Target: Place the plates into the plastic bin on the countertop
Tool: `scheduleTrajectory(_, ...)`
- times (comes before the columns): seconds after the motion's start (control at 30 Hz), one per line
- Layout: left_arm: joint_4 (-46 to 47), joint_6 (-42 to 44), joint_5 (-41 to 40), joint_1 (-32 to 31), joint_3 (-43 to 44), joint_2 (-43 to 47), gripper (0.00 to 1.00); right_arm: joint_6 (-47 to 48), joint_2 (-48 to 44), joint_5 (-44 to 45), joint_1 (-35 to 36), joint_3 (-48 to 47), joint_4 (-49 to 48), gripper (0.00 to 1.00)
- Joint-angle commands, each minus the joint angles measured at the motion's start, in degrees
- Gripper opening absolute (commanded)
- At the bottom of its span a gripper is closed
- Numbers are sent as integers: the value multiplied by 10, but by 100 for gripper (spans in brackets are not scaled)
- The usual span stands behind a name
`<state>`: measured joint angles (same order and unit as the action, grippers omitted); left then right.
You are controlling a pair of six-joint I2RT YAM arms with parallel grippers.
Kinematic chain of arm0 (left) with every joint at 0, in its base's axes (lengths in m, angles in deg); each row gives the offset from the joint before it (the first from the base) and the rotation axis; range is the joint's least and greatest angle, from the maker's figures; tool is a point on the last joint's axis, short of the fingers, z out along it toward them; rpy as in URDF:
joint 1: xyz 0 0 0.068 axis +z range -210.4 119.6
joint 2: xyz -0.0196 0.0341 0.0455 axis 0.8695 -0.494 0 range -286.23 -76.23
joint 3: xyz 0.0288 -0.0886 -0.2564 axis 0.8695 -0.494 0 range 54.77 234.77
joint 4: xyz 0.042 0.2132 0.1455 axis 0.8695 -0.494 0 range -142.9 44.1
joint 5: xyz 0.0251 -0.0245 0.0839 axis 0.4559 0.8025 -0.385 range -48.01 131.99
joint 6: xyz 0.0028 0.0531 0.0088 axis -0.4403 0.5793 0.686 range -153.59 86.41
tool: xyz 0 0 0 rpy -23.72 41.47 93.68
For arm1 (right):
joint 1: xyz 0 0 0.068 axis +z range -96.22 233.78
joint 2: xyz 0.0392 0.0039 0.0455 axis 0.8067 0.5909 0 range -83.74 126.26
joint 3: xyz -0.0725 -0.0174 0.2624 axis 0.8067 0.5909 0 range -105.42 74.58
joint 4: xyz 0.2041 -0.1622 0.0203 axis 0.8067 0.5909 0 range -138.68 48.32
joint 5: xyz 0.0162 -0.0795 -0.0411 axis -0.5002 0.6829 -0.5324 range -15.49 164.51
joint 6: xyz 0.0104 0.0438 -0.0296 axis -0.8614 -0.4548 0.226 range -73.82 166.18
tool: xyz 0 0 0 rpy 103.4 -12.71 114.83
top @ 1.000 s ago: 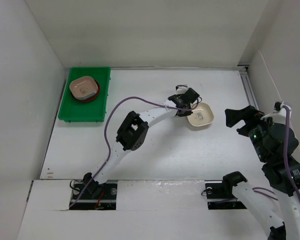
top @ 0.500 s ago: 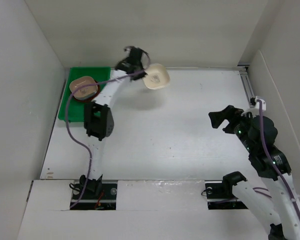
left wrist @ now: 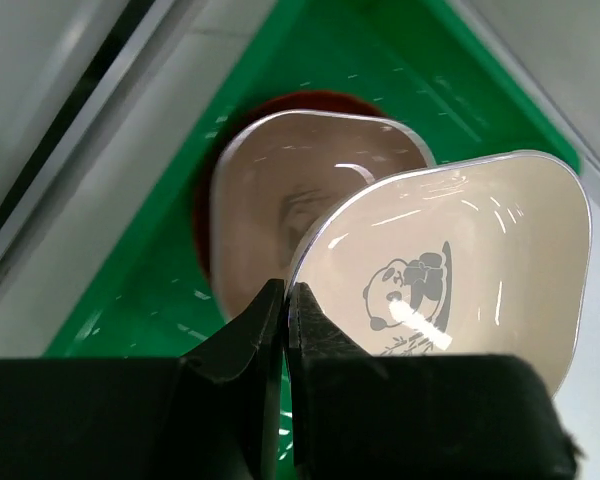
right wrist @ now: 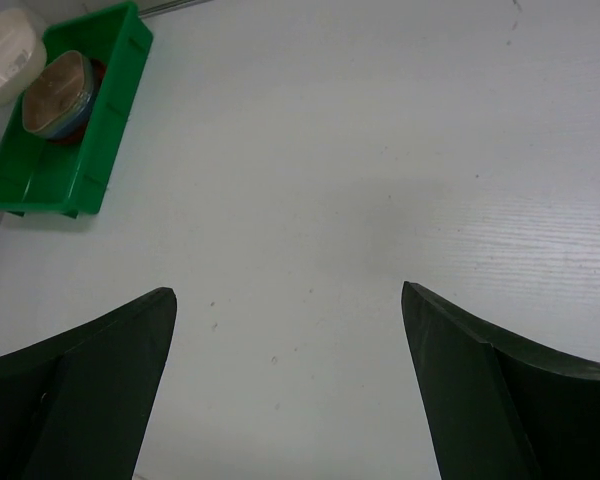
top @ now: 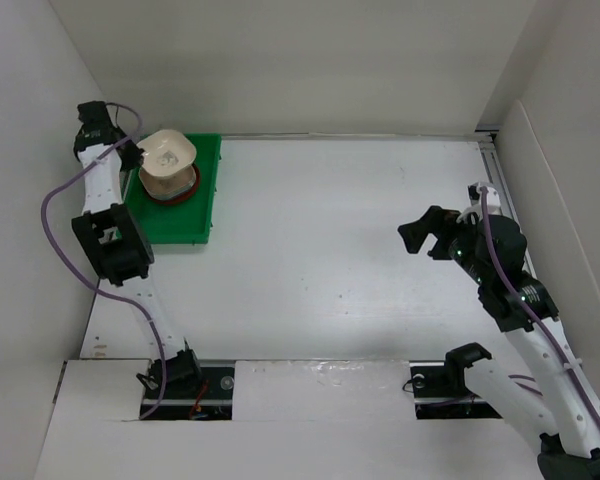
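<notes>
Plates sit stacked at the far end of the green plastic bin (top: 192, 215), which lies on the white surface (top: 340, 250) against the left wall. A pinkish-tan plate (left wrist: 270, 190) is uppermost, with a red-brown plate (left wrist: 315, 98) showing at its rim underneath. From the right wrist view a bluish edge shows between the two.

A cream plate (top: 168, 152) with a panda print hangs over that stack, tipped at an angle. The left fingers (left wrist: 285, 300) are pinched tight on its near rim. Whether its low edge touches the stack, I cannot tell.

The left arm rises from its base at the near edge and runs up along the left wall. Its elbow sits beside the bin's near end, and its wrist is hooked over in the far-left corner, turned back toward the bin.

The right arm stands raised at the right side, its wrist aimed leftward across the bare surface. The right fingers (top: 423, 236) are spread wide, gripping nothing, well apart from the bin.
</notes>
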<state>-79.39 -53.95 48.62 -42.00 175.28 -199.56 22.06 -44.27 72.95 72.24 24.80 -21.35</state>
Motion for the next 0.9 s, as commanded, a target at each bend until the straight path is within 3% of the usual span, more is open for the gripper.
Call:
scheduleTrajectory(0.0, 14, -18, 71, 47, -32, 41, 0, 21, -8, -25, 4, -3, -40, 100)
scheduleTrajectory(0.1, 26, -33, 71, 85, -34, 46, 0, 21, -8, -39, 4, -3, -40, 100)
scheduleTrajectory(0.43, 15, -33, 71, 85, -15, 13, 0, 27, -13, -44, 4, -3, -40, 100)
scheduleTrajectory(0.63, 1, -33, 30, 45, 31, -26, 0, 27, -13, -49, 4, -3, -40, 100)
scheduleTrajectory(0.73, -5, -33, 2, 45, 32, -31, 5, 27, -13, -49, 4, -8, -33, 100)
scheduleTrajectory(0.8, -11, -43, -5, 45, 38, -31, 19, 27, -13, -49, 4, -14, -28, 100)
scheduleTrajectory(0.83, -11, -43, -5, 45, 43, -31, 50, 27, -13, -49, 4, -14, -28, 100)
scheduleTrajectory(0.87, -18, -50, -5, 45, 43, -31, 66, 27, -13, -49, 4, -14, -28, 100)
